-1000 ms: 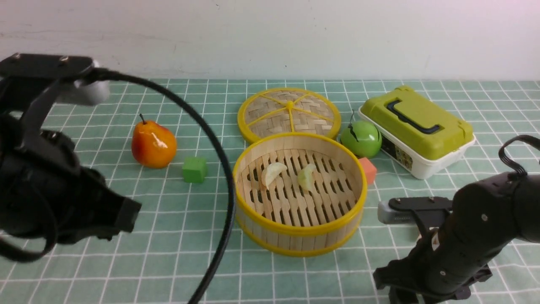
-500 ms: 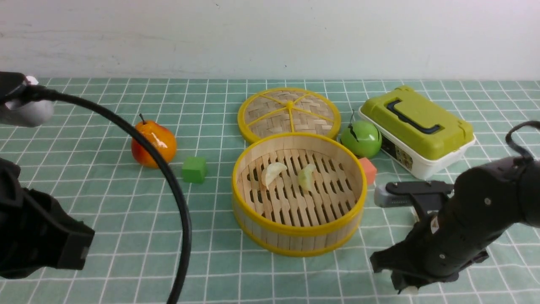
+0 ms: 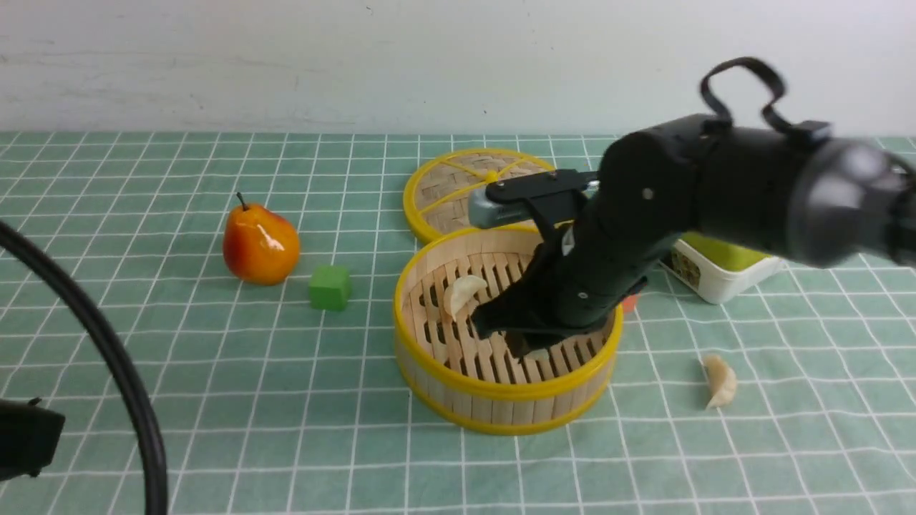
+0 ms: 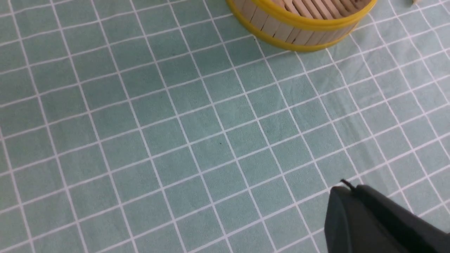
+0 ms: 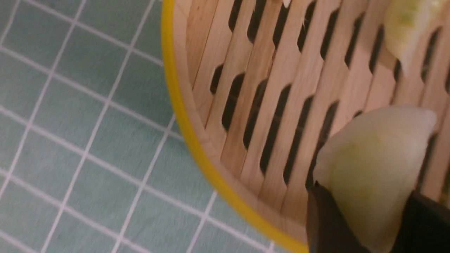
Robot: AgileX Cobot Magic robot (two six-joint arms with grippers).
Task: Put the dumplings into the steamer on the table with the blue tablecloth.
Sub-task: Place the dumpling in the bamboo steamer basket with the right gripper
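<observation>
The steamer (image 3: 501, 392) stands mid-table on the blue tablecloth (image 3: 286, 400). My right gripper (image 3: 533, 350) is low over its front right part, shut on a pale green dumpling (image 5: 372, 165) held just above the slats. A cream dumpling (image 3: 464, 293) lies on the steamer floor. Another greenish dumpling (image 5: 407, 28) lies in the steamer; my arm hides it in the front view. One more dumpling (image 3: 719, 380) lies on the cloth right of the steamer. My left gripper (image 4: 342, 188) hangs shut and empty over bare cloth, short of the steamer (image 4: 299, 30).
A pear (image 3: 260, 244) and a green cube (image 3: 330, 287) sit left of the steamer. The woven lid (image 3: 451, 182) lies behind it. A green-lidded box (image 3: 723, 268) is at the back right, partly behind my right arm. A black cable (image 3: 122, 372) arcs across the front left.
My right arm rose from the front right and swung left over the steamer with a dumpling. This uncovered the dumpling on the cloth. My left arm drew back to the left edge of the front view.
</observation>
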